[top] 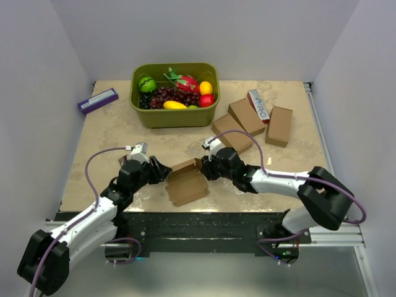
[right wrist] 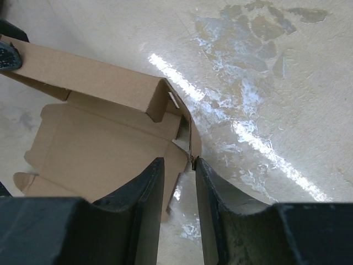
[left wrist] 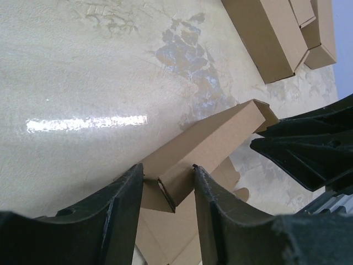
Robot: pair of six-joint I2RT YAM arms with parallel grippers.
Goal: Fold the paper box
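The paper box (top: 185, 184) lies half-formed near the table's front middle, its brown floor panel flat and its back wall (left wrist: 215, 138) folded up. My left gripper (top: 164, 172) is at the wall's left end. In the left wrist view that gripper (left wrist: 168, 168) straddles the end: the right finger (left wrist: 212, 204) touches the cardboard, and a small gap shows beside the left finger. My right gripper (top: 204, 168) is at the box's right side. In the right wrist view that gripper (right wrist: 179, 160) stands part open around the thin side flap (right wrist: 190, 141), which brushes the right fingertip (right wrist: 199, 165).
A green basket (top: 176, 119) of fruit stands at the back middle. Three folded brown cartons (top: 247, 116) and a white-and-red carton (top: 260, 105) lie at the back right. A purple-and-white box (top: 98, 100) lies at the back left.
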